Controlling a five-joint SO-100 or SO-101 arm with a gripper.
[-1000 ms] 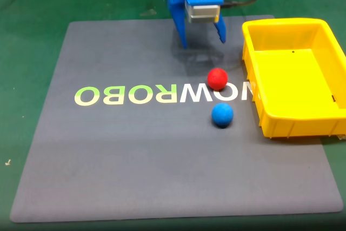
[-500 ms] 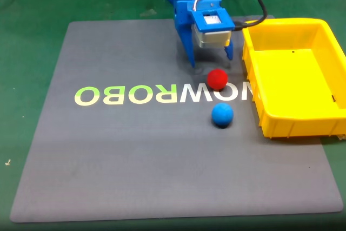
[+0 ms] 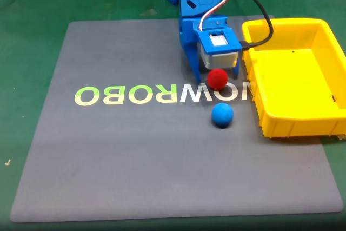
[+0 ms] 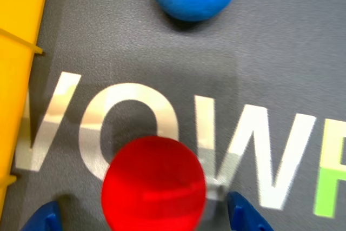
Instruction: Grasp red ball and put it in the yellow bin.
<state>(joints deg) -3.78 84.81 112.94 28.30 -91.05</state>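
In the fixed view, the gripper (image 3: 216, 74) stands over the mat (image 3: 135, 155), with a finger on each side of the ball (image 3: 218, 78). A second ball (image 3: 222, 115) lies nearer the camera. The bin (image 3: 259, 79) sits to their right, on the mat edge.

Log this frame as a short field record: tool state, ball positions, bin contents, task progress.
tool: open, fingertips either side of the red ball, not closed on it
red ball: on the grey mat, over the white lettering
blue ball: on the mat, apart from the red ball
yellow bin: holds no ball
progress: grasp not yet made
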